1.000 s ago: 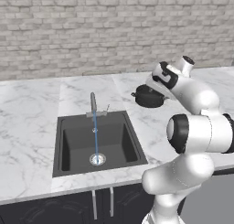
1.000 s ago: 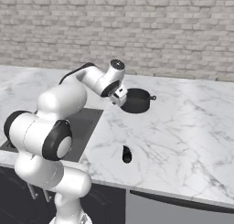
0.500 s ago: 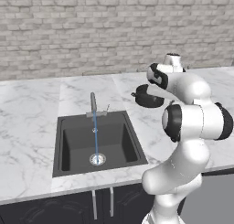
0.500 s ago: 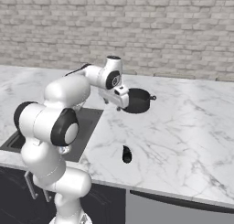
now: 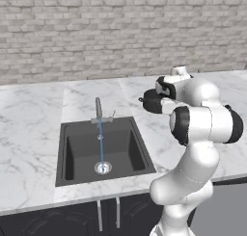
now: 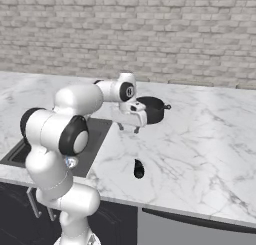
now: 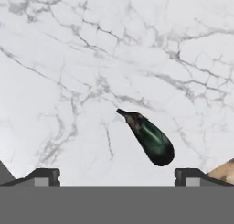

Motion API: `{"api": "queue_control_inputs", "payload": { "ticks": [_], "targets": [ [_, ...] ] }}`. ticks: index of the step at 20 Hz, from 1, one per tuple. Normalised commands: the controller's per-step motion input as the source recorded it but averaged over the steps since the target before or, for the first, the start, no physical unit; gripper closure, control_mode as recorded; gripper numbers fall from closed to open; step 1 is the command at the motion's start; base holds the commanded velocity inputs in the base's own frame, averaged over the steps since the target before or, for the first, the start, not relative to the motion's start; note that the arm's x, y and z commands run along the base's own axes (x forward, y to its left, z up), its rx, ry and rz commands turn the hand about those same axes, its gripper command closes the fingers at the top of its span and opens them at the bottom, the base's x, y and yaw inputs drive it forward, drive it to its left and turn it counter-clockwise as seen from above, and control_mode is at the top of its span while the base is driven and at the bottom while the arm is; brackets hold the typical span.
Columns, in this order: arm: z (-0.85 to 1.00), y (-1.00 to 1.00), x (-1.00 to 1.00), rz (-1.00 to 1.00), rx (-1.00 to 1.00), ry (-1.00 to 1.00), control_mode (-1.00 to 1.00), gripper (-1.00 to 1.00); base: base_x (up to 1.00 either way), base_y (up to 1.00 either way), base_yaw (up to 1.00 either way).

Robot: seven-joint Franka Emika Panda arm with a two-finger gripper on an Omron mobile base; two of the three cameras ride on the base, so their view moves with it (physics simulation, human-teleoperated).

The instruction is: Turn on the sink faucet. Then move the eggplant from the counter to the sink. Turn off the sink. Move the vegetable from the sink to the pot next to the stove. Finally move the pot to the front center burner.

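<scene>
Swinging round from beside the black pot, the arm now carries its fingers [image 6: 128, 129] out over bare worktop [image 6: 200, 154], nearer the front edge than half a second ago. The fingers stand wide apart and hold nothing; in the hand view only their two dark tips [image 7: 45, 176] show, at the lower left and lower right, cut off by the frame's bottom. Between and just above those tips lies the eggplant [image 7: 148, 138], flat on the marble, its stem end pointing up-left in that view, clear of both fingers.

From the right base view the eggplant [image 6: 138, 169] is a small dark shape near the front edge, right of the sink [image 6: 95, 134], below the fingers and apart from them. The arm's own bulk hides most of the sink and all of the faucet there. The black pot [image 6: 152, 110] sits just behind the hand, partly covered by it.

From the left base view the fingers cannot be made out; the wrist blocks them, and the pot [image 5: 152, 101] peeks out at its left. The faucet [image 5: 98, 107] stands at the sink's [image 5: 72, 155] far rim, a thin blue stream falling to the drain [image 5: 102, 168].
</scene>
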Motion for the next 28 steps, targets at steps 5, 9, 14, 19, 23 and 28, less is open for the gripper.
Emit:
{"api": "queue_control_inputs", "payload": {
  "ticks": [5,9,14,19,23,28],
  "targets": [
    [-0.31,-0.37,-0.98,0.08,0.0,0.01,-1.0,-1.0,0.0,0.0,0.0],
    [-0.02,-0.22,-1.0,0.1,0.02,-0.09,-1.0,-1.0,0.0,0.0,0.0],
    [-0.01,0.0,-0.39,0.18,0.06,-0.07,-1.0,-1.0,0.0,0.0,0.0],
    [-0.31,0.0,0.02,0.11,0.05,-0.04,-1.0,-1.0,0.0,0.0,0.0],
    [-0.36,0.0,0.23,0.18,0.02,0.0,-1.0,-1.0,0.0,0.0,0.0],
    [-0.18,-0.02,0.13,0.16,0.01,0.0,-1.0,-1.0,0.0,0.0,0.0]
  ]
}}
